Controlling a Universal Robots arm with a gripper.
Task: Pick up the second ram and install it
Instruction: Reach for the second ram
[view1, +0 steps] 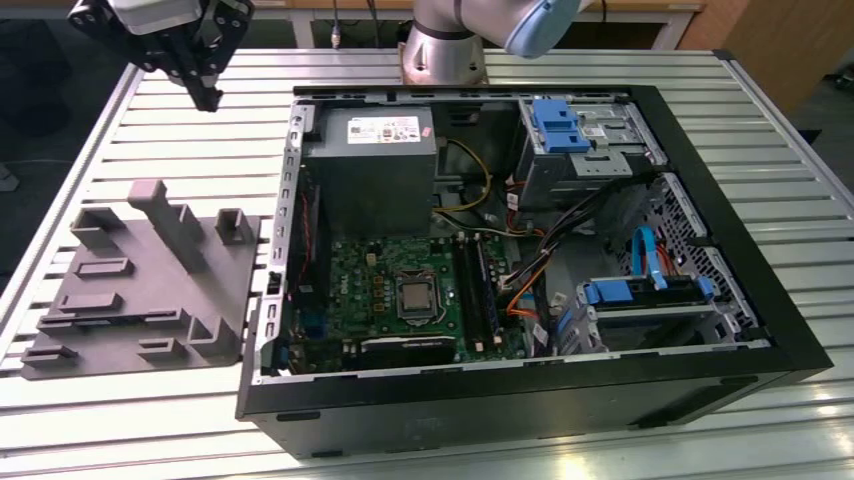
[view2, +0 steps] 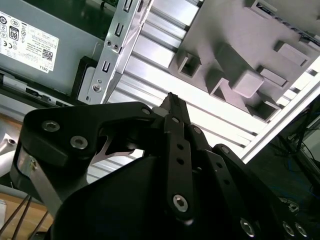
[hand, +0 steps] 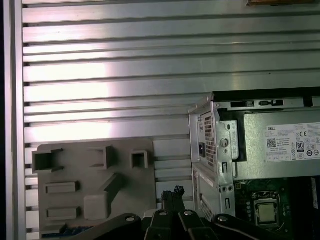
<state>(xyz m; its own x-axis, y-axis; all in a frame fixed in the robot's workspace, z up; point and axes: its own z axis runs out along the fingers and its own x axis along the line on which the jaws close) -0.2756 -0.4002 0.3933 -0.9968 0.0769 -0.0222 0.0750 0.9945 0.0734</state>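
My black gripper (view1: 207, 100) hangs shut and empty above the slatted table, near the far corner on the exterior view's left. Both wrist views show its fingertips (view2: 172, 97) (hand: 172, 191) pressed together over the bare slats between the grey holder fixture (view1: 147, 290) and the open computer case (view1: 534, 400). A thin blue strip (hand: 55, 232) shows on the fixture at the picture's edge; I cannot tell whether it is the second ram. The green motherboard (view1: 380, 280) lies inside the case, with long dark memory slots (view1: 474, 285) beside the processor.
The grey power supply (view1: 371, 160) fills the case's far corner nearest the gripper. Blue drive-bay clips (view1: 558, 125), orange and blue cables and a drive cage sit on the case's other side. The arm's base (view1: 441, 55) stands behind the case. The fixture has upright posts (view1: 167, 215).
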